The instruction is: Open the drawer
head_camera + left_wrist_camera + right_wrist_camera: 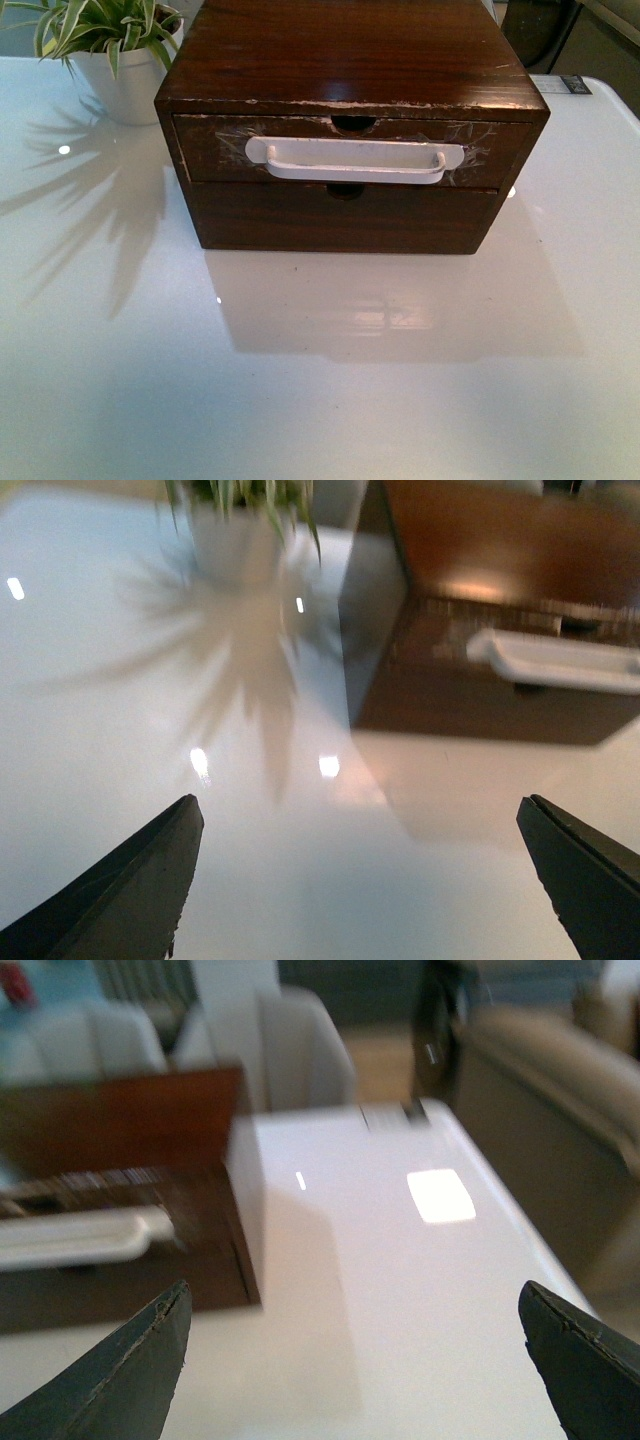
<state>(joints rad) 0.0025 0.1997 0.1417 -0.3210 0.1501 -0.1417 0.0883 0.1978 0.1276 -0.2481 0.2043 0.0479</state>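
Observation:
The drawer (215, 150) is the upper front of a dark-brown wooden box (350, 50) on the white table (320, 380). It sits flush and closed, with a long white bar handle (352, 160), clear tape patches and a half-round top notch. A plain handleless front (340, 220) lies below it. Neither gripper shows in the front view. My left gripper (360, 815) is open and empty over the table, short of the box's left corner; the handle (560, 662) shows ahead. My right gripper (355, 1300) is open and empty near the box's right corner, with the handle (85, 1235) to one side.
A white pot with a green striped plant (125, 60) stands at the back left of the table, beside the box. A small dark strip (562, 85) lies at the back right edge. Chairs and a sofa (540, 1090) stand beyond the table.

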